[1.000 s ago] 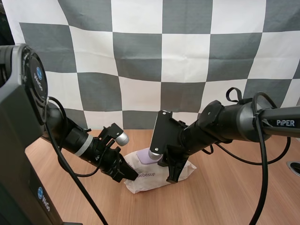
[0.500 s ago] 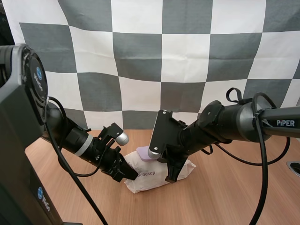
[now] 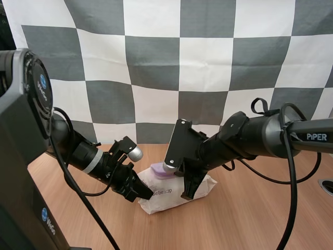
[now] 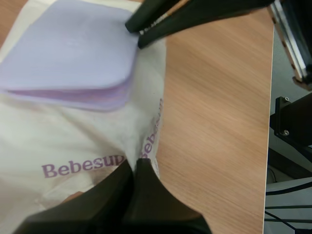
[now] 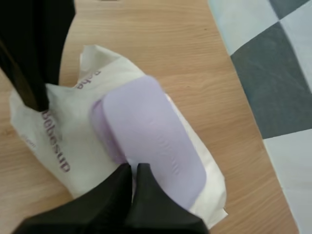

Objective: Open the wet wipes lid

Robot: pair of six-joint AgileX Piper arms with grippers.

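A white wet wipes pack [image 3: 171, 197] marked "Bebesup" lies on the wooden table, its lilac lid [image 3: 158, 171] on top. My left gripper [image 3: 147, 196] is at the pack's left end, shut on a fold of the wrapper [image 4: 146, 141], which creases between the tips [image 4: 135, 163]. My right gripper [image 3: 186, 192] comes down over the pack's right side. Its fingers lie together at the lid's [image 5: 151, 136] near edge, tips [image 5: 132, 169] pinching the rim. The lid [image 4: 68, 58] looks slightly raised off its base at that edge. The left fingers [image 5: 34, 97] stand at the pack's [image 5: 63, 141] left end.
Bare wooden table [image 3: 250, 219] stretches to the right of the pack and in front of it. Both arms reach in low over the table and meet at the pack. The table's far edge runs close behind the pack.
The right gripper has closed at the lilac lid. The left gripper and the pack have held still.
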